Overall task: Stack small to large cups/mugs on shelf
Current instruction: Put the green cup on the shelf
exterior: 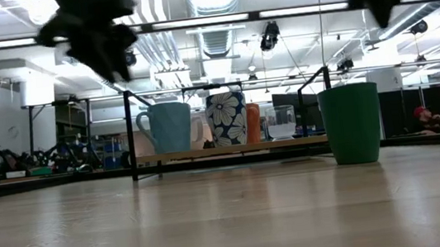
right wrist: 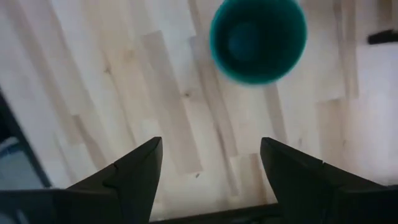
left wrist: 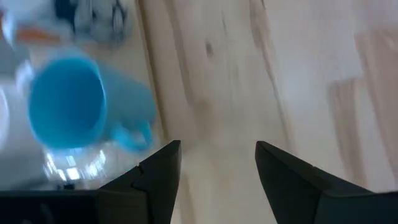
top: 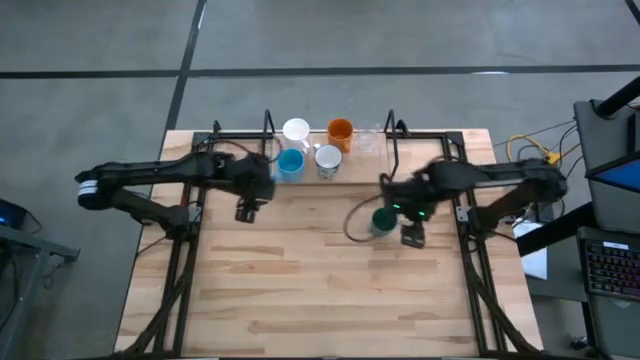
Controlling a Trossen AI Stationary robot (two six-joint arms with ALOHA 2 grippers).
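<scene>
Dark fingers (right wrist: 134, 180) of the right gripper (right wrist: 211, 174) frame the right wrist view, spread apart with bare tabletop (right wrist: 124, 93) between them and nothing held. Ahead of these fingertips, clear of them, the dark green cup (right wrist: 258, 38) stands upright on the table, its open mouth facing the camera. From above, the right gripper (top: 412, 232) sits just beside this green cup (top: 384, 220), apart from it, on the side toward the right arm's base. At table height the green cup (exterior: 352, 122) stands alone on the wood, with the right gripper hanging above it, not touching.

Left gripper (left wrist: 214, 180): fingers likewise apart and empty, over bare wood. Ahead of it and to one side the light blue mug (left wrist: 74, 102) stands on the shelf, handle turned toward the gripper. From above, the left gripper (top: 248, 208) hovers just off the shelf's front edge, near the blue mug (top: 290, 164).

Shelf contents, beyond both grippers: the blue mug, a white cup (top: 296, 130), a flower-patterned white mug (exterior: 227, 118), an orange mug (top: 340, 130) and a clear glass (exterior: 280, 121), grouped closely.

Arm pose: the left arm (top: 150, 180) reaches in from its side of the table, the right arm (top: 500, 180) from the opposite side; both are extended roughly level toward the middle, wrists bent downward.
</scene>
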